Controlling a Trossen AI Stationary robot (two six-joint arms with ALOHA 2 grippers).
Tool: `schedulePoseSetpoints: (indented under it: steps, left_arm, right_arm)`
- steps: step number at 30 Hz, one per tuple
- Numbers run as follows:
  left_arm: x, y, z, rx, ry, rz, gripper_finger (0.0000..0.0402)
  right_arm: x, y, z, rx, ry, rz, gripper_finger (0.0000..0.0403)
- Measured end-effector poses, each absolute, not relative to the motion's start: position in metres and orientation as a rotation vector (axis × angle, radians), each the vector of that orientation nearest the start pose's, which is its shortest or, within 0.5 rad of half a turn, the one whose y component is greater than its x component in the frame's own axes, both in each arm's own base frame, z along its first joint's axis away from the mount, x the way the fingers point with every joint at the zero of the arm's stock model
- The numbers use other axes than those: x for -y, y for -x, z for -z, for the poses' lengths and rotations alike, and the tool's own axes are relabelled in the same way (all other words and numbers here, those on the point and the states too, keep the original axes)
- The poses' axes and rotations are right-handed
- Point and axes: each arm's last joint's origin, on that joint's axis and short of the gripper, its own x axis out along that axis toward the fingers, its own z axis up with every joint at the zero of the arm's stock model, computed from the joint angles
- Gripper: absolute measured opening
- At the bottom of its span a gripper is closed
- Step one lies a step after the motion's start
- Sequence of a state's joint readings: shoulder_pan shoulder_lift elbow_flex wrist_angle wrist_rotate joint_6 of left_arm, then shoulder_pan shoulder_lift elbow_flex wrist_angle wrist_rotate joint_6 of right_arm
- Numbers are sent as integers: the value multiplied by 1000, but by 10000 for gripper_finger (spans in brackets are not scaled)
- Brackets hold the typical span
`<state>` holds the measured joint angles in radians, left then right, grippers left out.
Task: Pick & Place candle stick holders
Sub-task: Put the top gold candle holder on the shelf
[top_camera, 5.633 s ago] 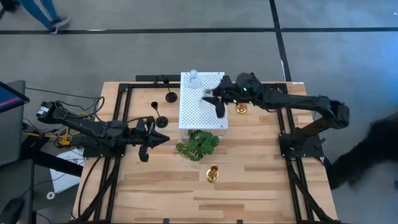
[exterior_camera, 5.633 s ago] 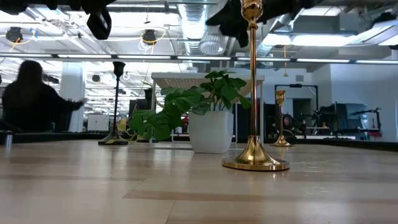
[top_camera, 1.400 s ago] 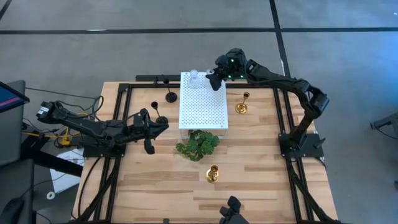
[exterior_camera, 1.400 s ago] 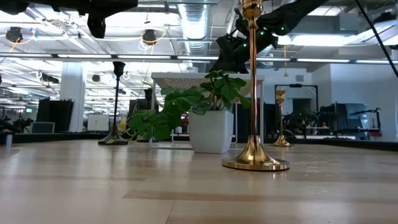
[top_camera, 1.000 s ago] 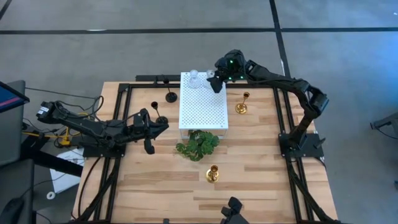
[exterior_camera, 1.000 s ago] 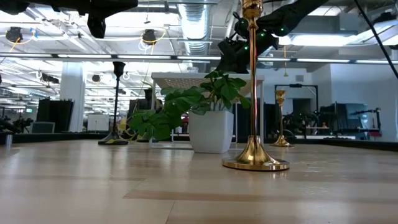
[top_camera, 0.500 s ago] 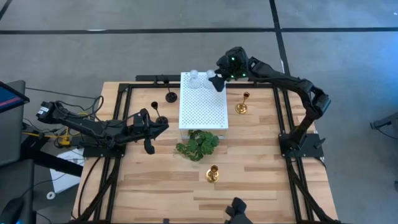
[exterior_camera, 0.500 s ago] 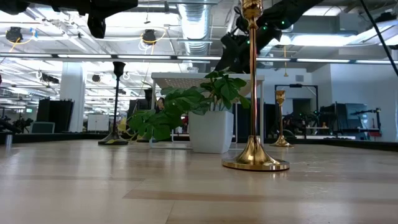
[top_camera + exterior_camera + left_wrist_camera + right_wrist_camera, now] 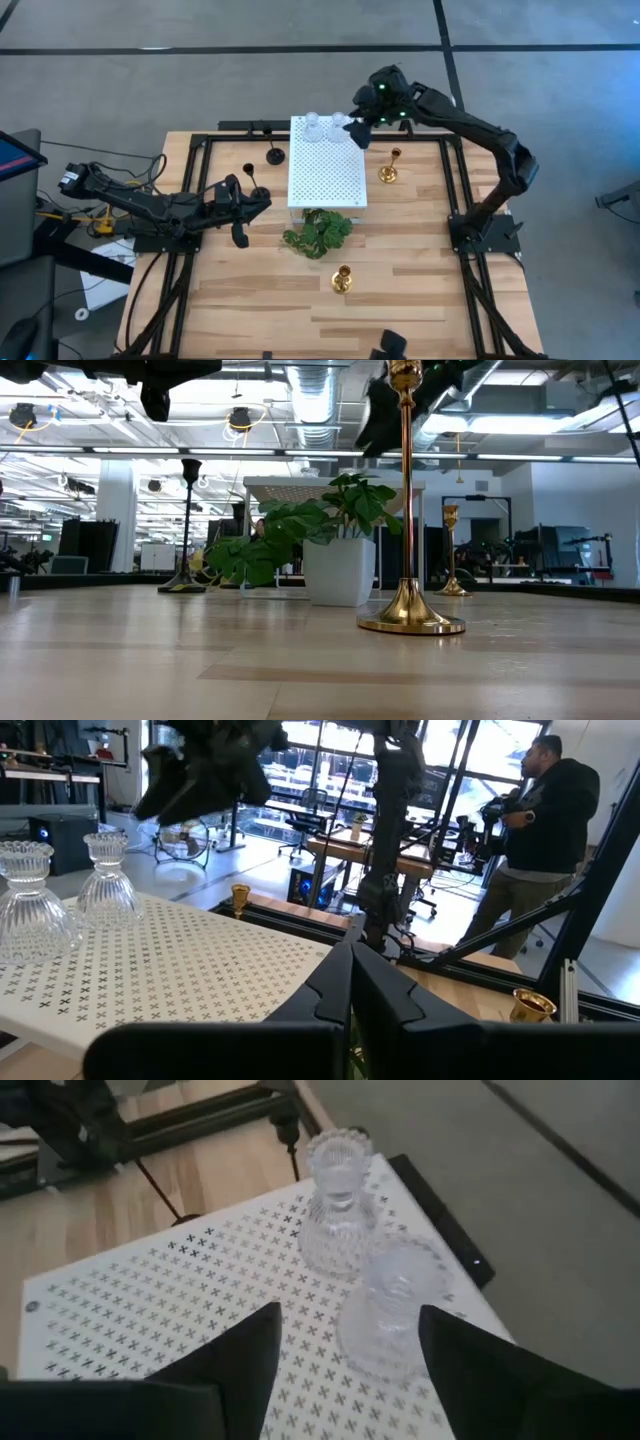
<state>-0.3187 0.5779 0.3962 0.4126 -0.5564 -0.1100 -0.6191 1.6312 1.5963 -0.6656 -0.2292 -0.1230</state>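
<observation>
Above the white perforated platform's (image 9: 325, 160) far edge, the right gripper (image 9: 360, 135) is held, fingers apart. Two clear glass holders (image 9: 365, 1280) are seen standing below it. The left gripper's (image 9: 240, 205) fingers are closed together.

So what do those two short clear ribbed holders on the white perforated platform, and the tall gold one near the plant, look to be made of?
The two short clear ribbed holders look like pressed glass: transparent, with moulded ribs and beaded rims. The white perforated platform shows through them. The tall gold candlestick holder seems polished metal, perhaps brass or plated: it carries mirror-like highlights along its stem and base.
</observation>
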Motion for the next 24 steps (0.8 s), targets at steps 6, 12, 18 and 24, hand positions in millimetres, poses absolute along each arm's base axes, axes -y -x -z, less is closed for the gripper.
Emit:
schedulePoseSetpoints:
  steps: [6,12,18,24]
  left_arm:
    - [30,-138,-283,222,206,-223,8]
    - [30,-138,-283,222,206,-223,8]
    - [30,-138,-283,222,206,-223,8]
    - [30,-138,-283,222,206,-224,8]
  right_arm:
    - [185,-260,-387,-647,-167,365,179]
    - [160,-229,-411,-633,-159,364,146]
    - [132,-205,-431,-597,-127,337,121]
    - [107,-182,-435,-562,-93,373,106]
